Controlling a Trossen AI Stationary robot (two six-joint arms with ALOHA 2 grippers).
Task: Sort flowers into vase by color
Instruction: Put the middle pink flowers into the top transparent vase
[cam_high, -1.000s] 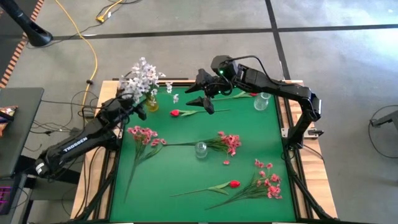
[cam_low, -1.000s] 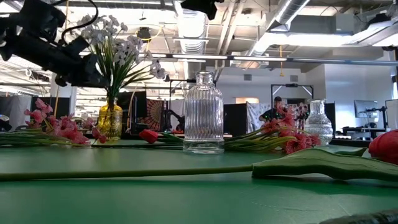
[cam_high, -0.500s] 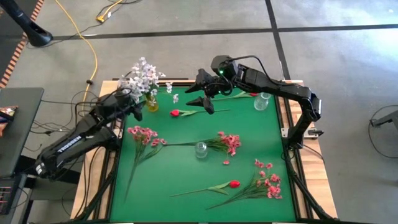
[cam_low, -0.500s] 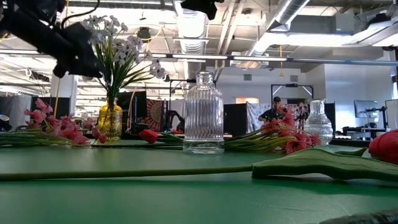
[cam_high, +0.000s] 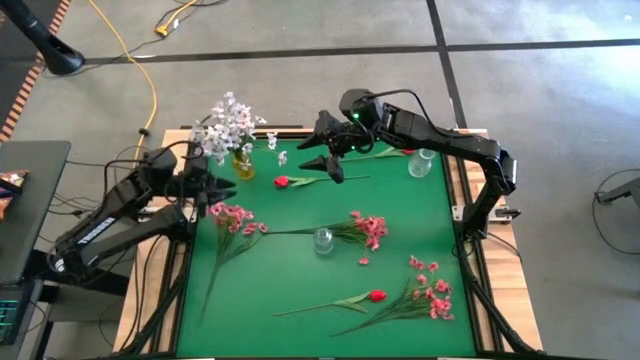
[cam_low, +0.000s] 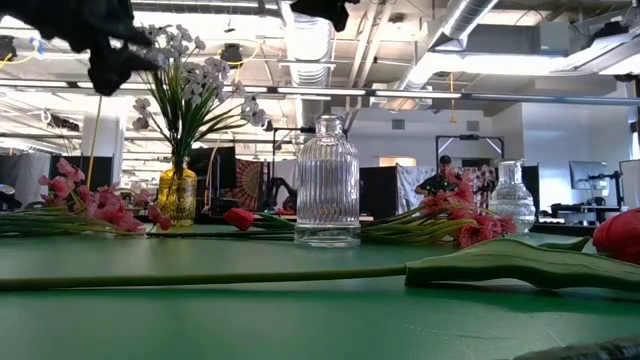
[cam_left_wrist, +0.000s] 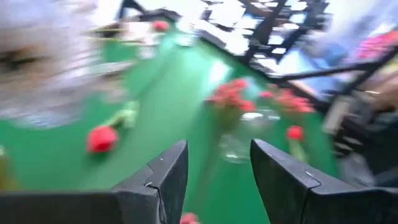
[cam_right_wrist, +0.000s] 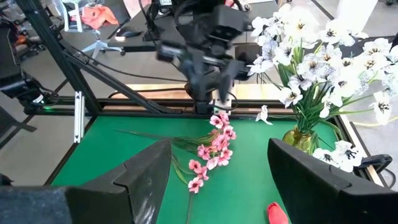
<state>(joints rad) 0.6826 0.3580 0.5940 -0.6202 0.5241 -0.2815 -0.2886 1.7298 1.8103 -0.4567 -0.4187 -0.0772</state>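
Note:
Whitish flowers (cam_high: 230, 125) stand with their stems in a small yellow vase (cam_high: 243, 166) at the far left of the green mat. My left gripper (cam_high: 213, 188) is open and empty, just near-left of that vase and above a pink spray (cam_high: 232, 216) lying flat. My right gripper (cam_high: 326, 155) is open and empty, hovering over the far middle, close to a red bud (cam_high: 283, 182) lying on the mat. Two more pink sprays (cam_high: 368, 228) (cam_high: 430, 296) and a second red bud (cam_high: 376, 295) lie flat on the mat.
A ribbed clear vase (cam_high: 323, 240) stands mid-mat and a second clear vase (cam_high: 420, 163) at the far right corner. Another stem (cam_high: 385, 153) lies by the right arm. A raised frame (cam_high: 188, 262) runs along the mat's left side. The low view shows a person (cam_low: 443, 175) far behind.
My left gripper has drawn back from the whitish flowers in the yellow vase, moving toward the table's near edge, and now hangs over the pink spray's head. The flowers stay in the vase. The right arm has kept still.

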